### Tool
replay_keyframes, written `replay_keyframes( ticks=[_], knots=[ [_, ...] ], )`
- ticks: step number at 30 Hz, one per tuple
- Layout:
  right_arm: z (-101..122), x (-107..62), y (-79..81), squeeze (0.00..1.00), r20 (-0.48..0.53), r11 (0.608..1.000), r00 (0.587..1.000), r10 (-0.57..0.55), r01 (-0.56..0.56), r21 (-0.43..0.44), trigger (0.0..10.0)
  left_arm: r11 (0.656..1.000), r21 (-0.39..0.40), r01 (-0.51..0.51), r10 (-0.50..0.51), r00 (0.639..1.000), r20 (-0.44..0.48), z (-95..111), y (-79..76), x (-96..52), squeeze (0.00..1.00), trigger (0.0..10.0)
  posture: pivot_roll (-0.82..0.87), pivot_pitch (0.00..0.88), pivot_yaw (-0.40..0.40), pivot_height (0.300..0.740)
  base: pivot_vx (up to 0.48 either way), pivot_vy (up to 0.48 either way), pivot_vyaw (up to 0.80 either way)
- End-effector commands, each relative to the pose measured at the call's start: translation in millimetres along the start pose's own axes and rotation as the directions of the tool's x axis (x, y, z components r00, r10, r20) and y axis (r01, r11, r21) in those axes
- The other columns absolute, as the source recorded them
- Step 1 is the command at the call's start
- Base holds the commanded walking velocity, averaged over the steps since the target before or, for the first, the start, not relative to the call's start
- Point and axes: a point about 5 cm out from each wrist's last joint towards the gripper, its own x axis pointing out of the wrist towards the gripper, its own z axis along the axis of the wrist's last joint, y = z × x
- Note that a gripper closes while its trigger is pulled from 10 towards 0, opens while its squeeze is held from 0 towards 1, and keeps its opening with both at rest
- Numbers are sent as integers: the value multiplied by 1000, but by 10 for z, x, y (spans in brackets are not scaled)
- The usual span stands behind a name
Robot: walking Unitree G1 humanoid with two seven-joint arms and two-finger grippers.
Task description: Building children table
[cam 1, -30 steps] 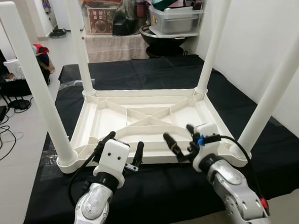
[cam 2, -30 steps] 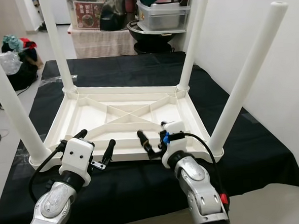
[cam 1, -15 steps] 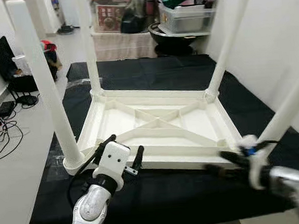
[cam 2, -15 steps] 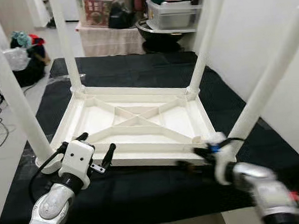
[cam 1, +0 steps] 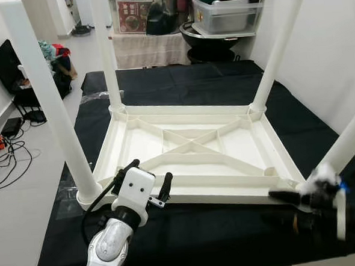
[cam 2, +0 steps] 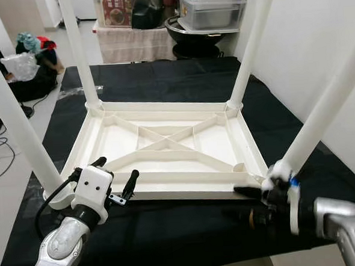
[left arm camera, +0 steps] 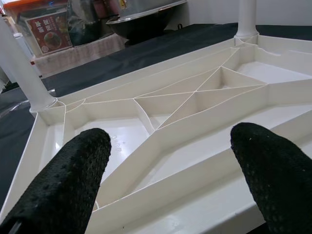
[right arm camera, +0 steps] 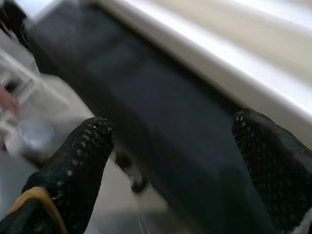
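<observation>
Both arms reach low over the black mat (cam 1: 190, 235). The left gripper (cam 1: 143, 182) and right gripper (cam 2: 254, 202), fingers apart, flank the near edge of the upturned table (cam 1: 190, 150).

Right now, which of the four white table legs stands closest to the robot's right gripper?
The near right leg: the right gripper sits at its base, while the other three rise from farther corners.
</observation>
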Motion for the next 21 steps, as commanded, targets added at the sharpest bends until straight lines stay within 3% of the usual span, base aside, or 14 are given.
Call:
replay_keyframes(
  ticks=[1,3,5,6,10,11,13,15,16,17,18,20,21],
  knots=[
    [-27,-163,-114,0,-89,997,993,-75,72,-42,10000,1000,2,9,-9,1000,-16,-30,4,-10,0,10000,18,14,-56,740,0,0,0],
    [-9,-262,-186,0,-111,991,986,-123,117,-58,10000,1000,2,10,-10,1000,-16,-32,5,-9,0,10000,16,13,-57,740,0,0,0],
    [74,-345,-279,0,-66,981,980,-186,183,-58,10000,1000,1,14,-14,1000,-14,-32,-2,-5,0,10000,14,11,-57,740,0,0,0],
    [181,-408,-355,0,7,971,972,-235,235,-47,10000,999,-17,35,-35,999,-1,-12,-29,3,0,10000,11,8,-57,740,0,0,0],
    [323,-445,-441,0,106,955,951,-289,294,-38,10000,990,-63,124,-121,992,38,48,-124,-3,0,10000,12,4,-59,740,0,0,0],
    [388,-424,-475,0,148,946,937,-316,324,-32,10000,974,-81,211,-206,976,69,100,-218,-38,0,10000,15,0,-65,740,0,0,0],
    [388,-424,-475,0,148,946,937,-316,324,-32,10000,974,-81,211,-206,976,69,100,-218,-38,0,10000,15,0,-65,740,0,0,0],
    [585,-312,-548,0,265,927,896,-356,375,-23,10000,895,-151,420,-417,907,49,84,-420,-216,0,10000,27,0,-69,740,0,0,0],
    [661,-251,-632,0,293,895,858,-421,446,-19,10000,845,-180,504,-510,860,15,21,-474,-333,0,10000,35,0,-74,740,0,0,0],
    [661,-251,-632,0,293,895,858,-421,446,-19,10000,845,-180,504,-510,860,15,21,-474,-333,0,10000,35,0,-74,740,0,0,0],
    [710,-212,-724,0,299,855,819,-489,519,-24,10000,810,-211,547,-562,827,-16,-40,-491,-419,0,10000,37,0,-74,740,0,0,0],
    [710,-212,-724,0,299,855,819,-489,519,-24,10000,810,-211,547,-562,827,-16,-40,-491,-419,0,10000,37,0,-74,740,0,0,0],
    [745,-184,-816,0,290,805,774,-563,593,-20,10000,796,-216,565,-586,810,-40,-87,-479,-476,0,10000,41,0,-76,740,0,0,0]
  ],
)
